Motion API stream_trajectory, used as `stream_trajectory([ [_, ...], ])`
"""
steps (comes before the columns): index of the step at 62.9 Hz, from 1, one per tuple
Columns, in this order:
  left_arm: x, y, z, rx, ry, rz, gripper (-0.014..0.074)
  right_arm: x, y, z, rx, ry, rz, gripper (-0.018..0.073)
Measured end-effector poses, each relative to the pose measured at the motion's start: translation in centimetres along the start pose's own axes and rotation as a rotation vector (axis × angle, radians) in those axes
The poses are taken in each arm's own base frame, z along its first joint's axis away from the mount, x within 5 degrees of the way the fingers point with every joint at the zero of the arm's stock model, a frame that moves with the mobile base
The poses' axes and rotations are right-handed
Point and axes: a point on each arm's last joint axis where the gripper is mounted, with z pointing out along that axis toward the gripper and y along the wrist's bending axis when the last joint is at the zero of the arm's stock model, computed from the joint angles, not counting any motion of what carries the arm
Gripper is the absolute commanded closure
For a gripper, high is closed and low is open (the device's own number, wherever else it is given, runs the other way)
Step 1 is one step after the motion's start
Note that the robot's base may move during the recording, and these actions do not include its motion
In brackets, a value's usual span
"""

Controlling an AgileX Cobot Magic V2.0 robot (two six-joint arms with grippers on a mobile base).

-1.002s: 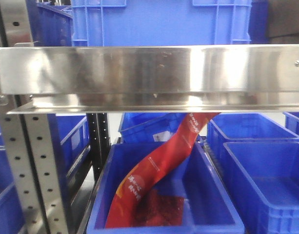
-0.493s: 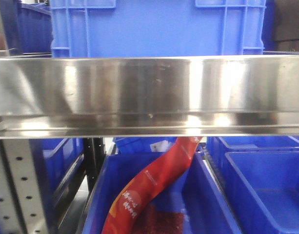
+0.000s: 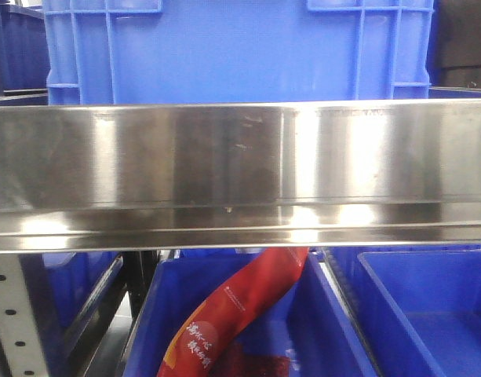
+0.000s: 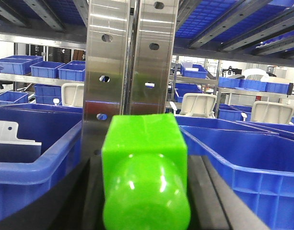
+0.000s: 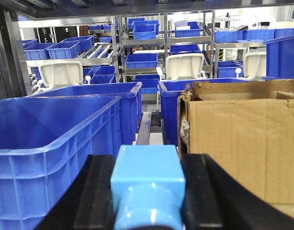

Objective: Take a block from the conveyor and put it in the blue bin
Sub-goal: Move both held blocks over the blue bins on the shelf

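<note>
In the left wrist view my left gripper [image 4: 146,191] is shut on a bright green block [image 4: 144,163] with a rounded stud facing the camera; its black fingers [image 4: 218,196] press on both sides. In the right wrist view my right gripper [image 5: 146,187] is shut on a light blue block [image 5: 147,184] between black fingers [image 5: 96,191]. Blue bins flank each gripper: one at the left gripper's right [image 4: 247,163], one at the right gripper's left [image 5: 46,143]. No conveyor shows. Neither gripper shows in the front view.
The front view is filled by a steel shelf rail [image 3: 240,177] with a blue crate [image 3: 240,47] above and blue bins below, one holding a red snack bag [image 3: 240,314]. A perforated steel post [image 4: 130,67] stands ahead of the left gripper. A cardboard box [image 5: 242,143] stands right of the right gripper.
The front view has shifted: the steel rail has dropped lower and grown larger in frame, the upper blue crate shows more, and the red bag and lower bins have sunk toward the bottom edge.
</note>
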Motion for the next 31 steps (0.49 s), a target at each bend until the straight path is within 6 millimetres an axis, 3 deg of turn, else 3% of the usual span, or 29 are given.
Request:
stream_trajectory([
  [31,0.0,0.0,0.0,0.0,0.0,0.0,0.0708,0.0,0.0,0.0,0.0,0.0,0.0,0.0721],
])
